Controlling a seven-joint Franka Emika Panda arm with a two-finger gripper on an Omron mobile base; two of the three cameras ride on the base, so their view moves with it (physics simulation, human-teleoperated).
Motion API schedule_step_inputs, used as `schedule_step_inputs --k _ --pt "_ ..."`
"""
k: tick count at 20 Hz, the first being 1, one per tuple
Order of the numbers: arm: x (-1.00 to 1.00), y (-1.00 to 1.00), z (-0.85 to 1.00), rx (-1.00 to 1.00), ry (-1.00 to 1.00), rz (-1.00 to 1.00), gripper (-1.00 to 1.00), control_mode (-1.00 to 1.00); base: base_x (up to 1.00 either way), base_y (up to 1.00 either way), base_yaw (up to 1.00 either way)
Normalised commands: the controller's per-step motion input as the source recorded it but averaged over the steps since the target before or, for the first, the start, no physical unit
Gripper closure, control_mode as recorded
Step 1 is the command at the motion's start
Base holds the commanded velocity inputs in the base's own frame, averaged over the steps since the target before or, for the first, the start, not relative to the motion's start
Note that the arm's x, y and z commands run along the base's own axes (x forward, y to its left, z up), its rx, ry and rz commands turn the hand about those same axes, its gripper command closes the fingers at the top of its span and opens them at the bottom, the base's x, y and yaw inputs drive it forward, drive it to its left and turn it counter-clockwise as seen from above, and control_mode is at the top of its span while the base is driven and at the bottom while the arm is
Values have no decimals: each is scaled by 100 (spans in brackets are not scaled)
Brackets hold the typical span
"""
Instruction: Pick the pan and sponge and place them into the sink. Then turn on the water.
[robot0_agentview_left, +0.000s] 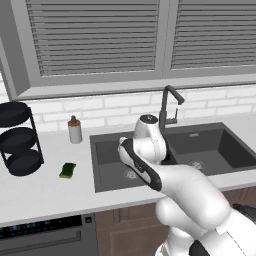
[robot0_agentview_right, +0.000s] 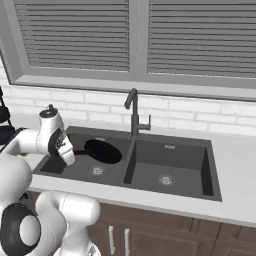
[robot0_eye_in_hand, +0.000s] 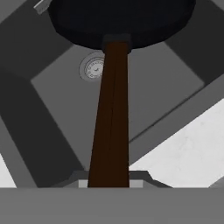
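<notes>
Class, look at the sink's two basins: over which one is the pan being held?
The basin on the robot's left, nearest the sponge. The pan hangs over it by its handle, while the right basin holds only its drain.

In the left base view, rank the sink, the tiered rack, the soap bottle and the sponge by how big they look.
1. sink
2. tiered rack
3. soap bottle
4. sponge

The bottle and sponge look close in size; the sponge lies nearer the camera, so that order is unsure.
</notes>
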Motion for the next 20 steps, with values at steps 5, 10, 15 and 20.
schedule_step_inputs --k 5,10,15,20 --pt "46 10 -29 0 1 -16 100 -100 0 0 0" --pt "24 13 -29 0 6 -20 100 -100 0 0 0" --pt "5 24 -32 0 6 -19 100 -100 0 0 0" --pt "0 16 -30 0 11 -13 100 -100 0 0 0"
